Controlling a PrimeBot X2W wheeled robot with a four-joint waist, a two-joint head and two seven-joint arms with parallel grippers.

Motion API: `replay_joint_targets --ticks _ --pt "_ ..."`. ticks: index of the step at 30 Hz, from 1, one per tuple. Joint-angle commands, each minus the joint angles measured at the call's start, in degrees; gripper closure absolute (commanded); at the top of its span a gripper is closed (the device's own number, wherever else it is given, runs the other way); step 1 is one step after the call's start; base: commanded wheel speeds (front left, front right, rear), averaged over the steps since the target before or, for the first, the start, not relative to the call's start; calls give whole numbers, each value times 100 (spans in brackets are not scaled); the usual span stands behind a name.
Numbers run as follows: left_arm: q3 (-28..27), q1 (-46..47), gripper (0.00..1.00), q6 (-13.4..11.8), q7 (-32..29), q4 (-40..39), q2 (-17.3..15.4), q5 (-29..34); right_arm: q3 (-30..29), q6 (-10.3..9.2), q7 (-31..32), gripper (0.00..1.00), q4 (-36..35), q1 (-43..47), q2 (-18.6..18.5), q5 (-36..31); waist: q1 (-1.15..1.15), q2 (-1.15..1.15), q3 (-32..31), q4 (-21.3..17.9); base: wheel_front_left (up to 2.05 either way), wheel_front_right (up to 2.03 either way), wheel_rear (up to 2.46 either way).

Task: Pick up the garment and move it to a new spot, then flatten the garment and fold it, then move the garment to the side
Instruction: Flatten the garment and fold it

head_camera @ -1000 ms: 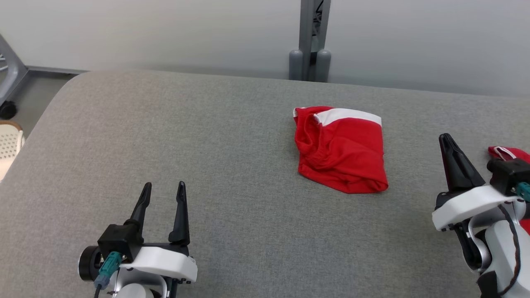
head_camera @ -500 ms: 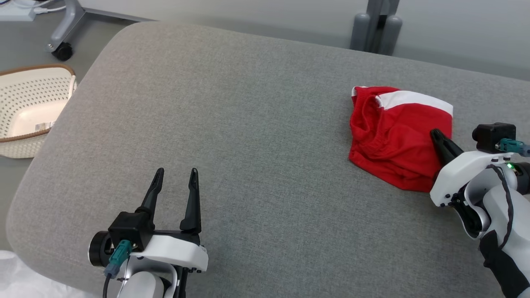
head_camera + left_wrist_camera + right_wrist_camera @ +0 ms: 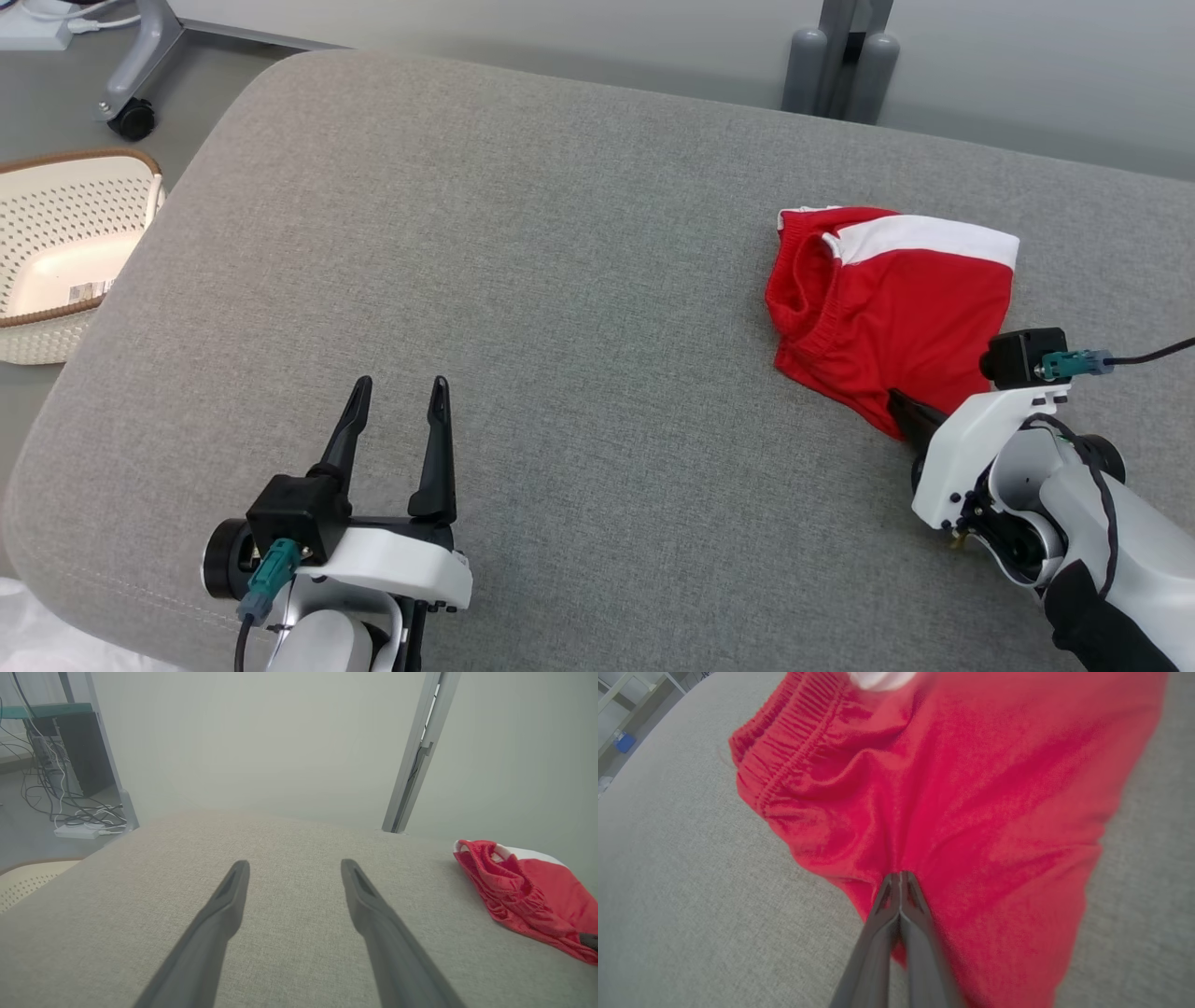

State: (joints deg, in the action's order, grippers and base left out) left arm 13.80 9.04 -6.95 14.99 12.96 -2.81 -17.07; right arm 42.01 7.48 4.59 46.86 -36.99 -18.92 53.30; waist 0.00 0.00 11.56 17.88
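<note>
Right wrist view: your right gripper [image 3: 900, 877] has its two long dark fingers pressed flat together, no gap. The tips sit on the red garment [image 3: 971, 788] near its close edge. A crease in the cloth runs up from the tips. You can't tell whether any fabric is pinched between them.

The garment is soft red knit, slightly fuzzy, with a gathered, ribbed elastic waistband [image 3: 784, 760] at the upper left of that view. In the head view it lies folded into a rough rectangle [image 3: 896, 308] on the right side of the surface, with a smooth white band [image 3: 924, 238] across its far edge. The waistband opening bulges on its left side. The right gripper [image 3: 901, 403] meets the garment's near corner. The wrist shell behind it is glossy white.

Your left gripper [image 3: 400, 383] is at lower left, well apart from the garment. Its tapered black fingers are spread wide with nothing between them, tips over bare fabric. The left wrist view shows the same [image 3: 294, 863], with the garment [image 3: 528, 891] off to the right.

The surface [image 3: 560, 233] is a grey padded cushion, coarse woven texture, rounded corners. A cream perforated plastic basket [image 3: 37, 341] with a brown rim sits on the floor at left. A grey metal post [image 3: 840, 75] stands behind the cushion.
</note>
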Motion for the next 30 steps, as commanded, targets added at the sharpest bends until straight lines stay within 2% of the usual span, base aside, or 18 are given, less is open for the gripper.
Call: replay_joint_targets --ticks 1,5,11,24,30 --pt "-13 101 0 -16 17 -3 -23 9 208 3 -6 100 -106 164 -43 121 0 0 -23 -41 0 0 0" --pt "0 93 0 4 17 -5 -24 12 311 3 -472 100 -279 -229 -248 205 0 0 -25 -60 0 0 0" --pt "93 114 0 44 17 1 -24 -25 437 3 -1049 100 -49 -714 -374 129 0 0 83 143 0 0 0" --pt "245 160 0 -72 17 -64 -21 -208 780 3 -1436 100 884 -1261 -377 385 0 0 458 872 0 0 0" --pt "287 136 0 -120 17 -48 -21 -263 1081 3 -1687 100 1100 -1286 -441 435 0 0 502 964 0 0 0"
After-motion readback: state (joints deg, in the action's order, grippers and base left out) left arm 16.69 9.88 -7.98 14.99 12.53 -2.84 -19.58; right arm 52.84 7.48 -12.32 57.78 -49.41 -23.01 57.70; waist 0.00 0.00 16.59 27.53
